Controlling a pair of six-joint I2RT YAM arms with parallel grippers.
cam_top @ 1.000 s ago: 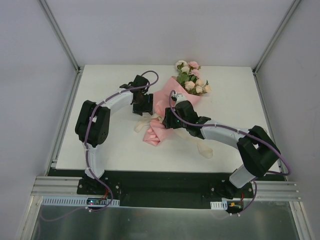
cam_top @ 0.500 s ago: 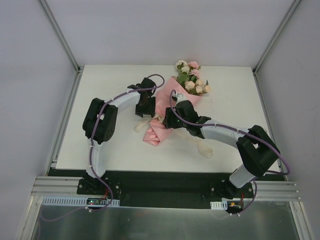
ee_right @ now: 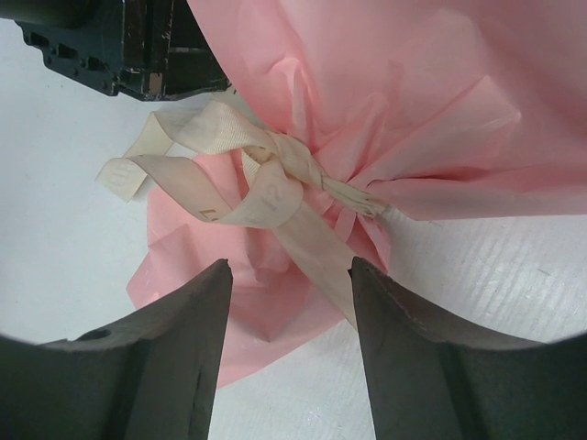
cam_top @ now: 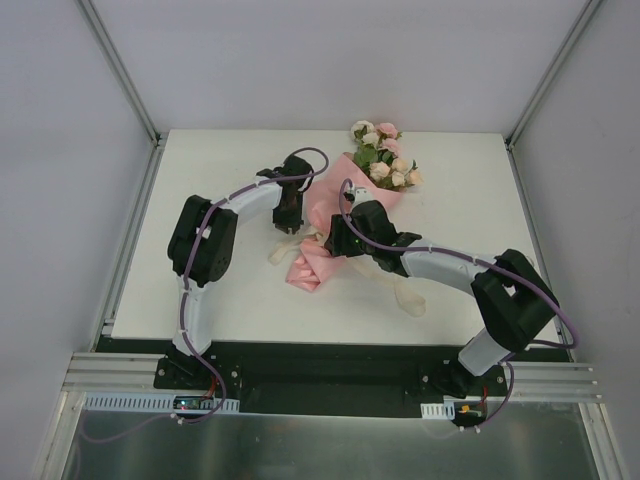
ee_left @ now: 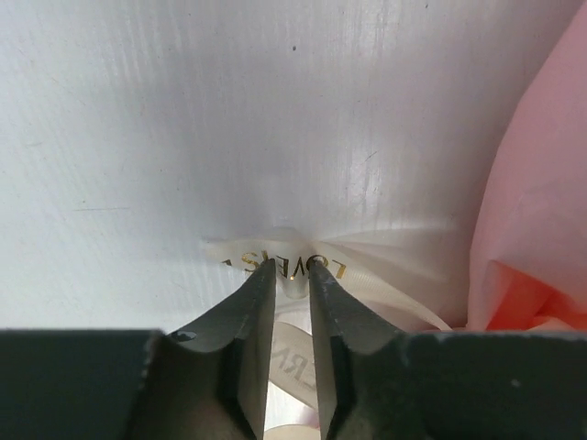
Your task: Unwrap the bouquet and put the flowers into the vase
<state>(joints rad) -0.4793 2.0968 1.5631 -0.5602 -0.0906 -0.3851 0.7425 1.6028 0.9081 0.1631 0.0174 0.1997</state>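
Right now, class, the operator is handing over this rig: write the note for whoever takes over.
Left gripper: jaws narrow around an end of the ribbon beside the bouquet; firm pinch unclear.
Right gripper: open above the bow, holding nothing.
Bouquet: lying on the table, wrapped, bow tied; flowers poke out the far end.
Vase: not in view.
Done: nothing.
Left: untie, unwrap, put flowers in vase.

The left gripper [ee_left: 292,268] points down at the white table [ee_left: 183,110], its jaws close together with a cream, gold-lettered ribbon [ee_left: 367,270] between the tips. Whether they pinch it is unclear. Pink paper [ee_left: 532,229] lies to the right, touching the ribbon.
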